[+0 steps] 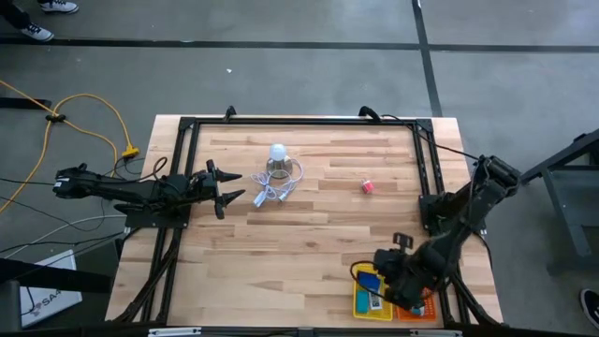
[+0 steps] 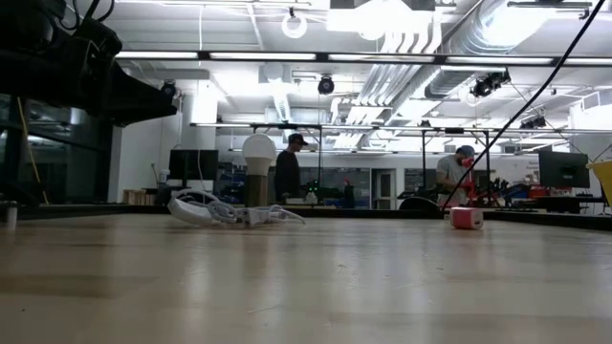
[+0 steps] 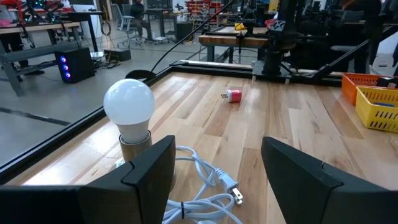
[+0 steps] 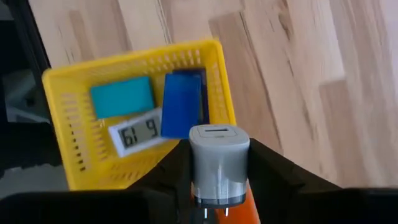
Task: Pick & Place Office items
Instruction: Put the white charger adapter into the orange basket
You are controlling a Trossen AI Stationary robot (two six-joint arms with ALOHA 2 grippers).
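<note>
The right tool (image 4: 219, 177) pinches a grey-white charger block (image 4: 219, 155) between its 2 fingers, hanging over the yellow tray (image 4: 62, 112), where a teal block (image 4: 122, 96), a blue block (image 4: 181, 104) and a small display piece (image 4: 138, 135) lie. Well apart, a pink cube (image 1: 368, 186) sits on the tabletop (image 1: 309, 243). The left tool (image 1: 225, 187) waits spread wide just beside the bulb and cord (image 1: 277, 178).
</note>
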